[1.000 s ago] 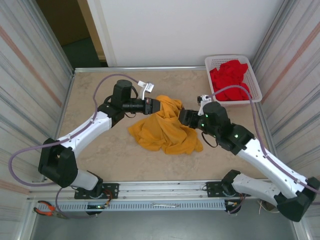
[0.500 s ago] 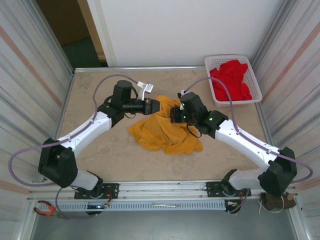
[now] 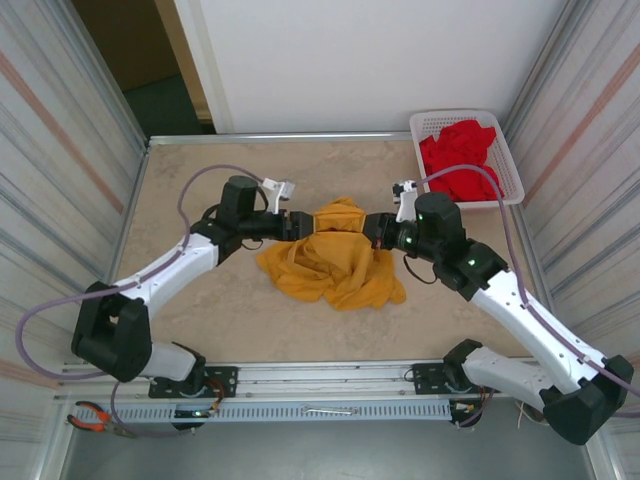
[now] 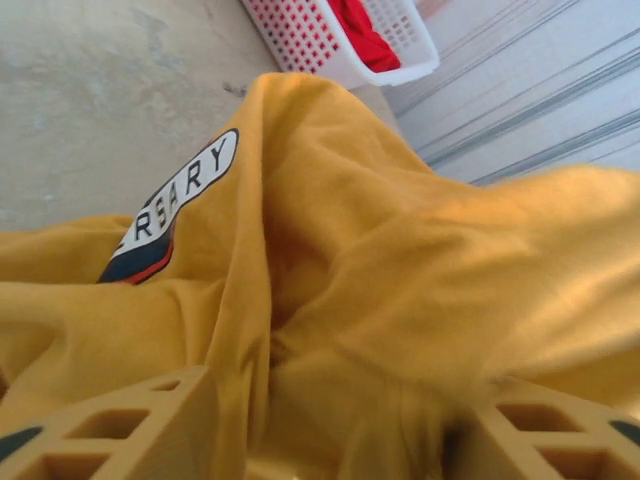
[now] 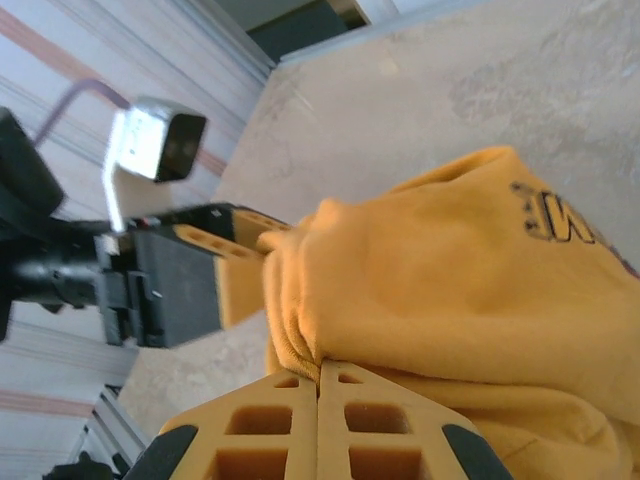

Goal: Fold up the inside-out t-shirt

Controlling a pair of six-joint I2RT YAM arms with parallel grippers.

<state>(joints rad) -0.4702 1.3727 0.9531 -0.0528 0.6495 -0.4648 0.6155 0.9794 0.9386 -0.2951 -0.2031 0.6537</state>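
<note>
mustard-yellow soft cloth t-shirt (image 3: 335, 265) sits mid-table as a crumpled heap on the beige stone-look tabletop (image 3: 200, 170), between the two arms; upper part is raised and strung between both grippers, the rest slumps on the surface toward the bases

right gripper (image 3: 376, 232): its wrist view has the fingers meeting at centre with a thin fold of the shirt nipped at the tips; clamped on cloth

left gripper (image 3: 303, 225): its wrist view has the fingers (image 4: 110, 430) standing wide apart with a thick wad of cloth between them; can't tell whether they actually bear on it

printed badge (image 4: 180, 205) shows on the fabric; white perforated plastic basket (image 3: 508, 150) of red garments (image 3: 458, 150) sits at the far right corner, well apart from the shirt

handling, my read: light, limp, zero stiffness; it'll sag between grips and drag on the tabletop; a thin fold can slip out of a pinch; grabbing mid-panel wads risks catching two layers

best holds are probably the seams; shoulders or hem corners, one per gripper; spread it flat before any fold
</note>
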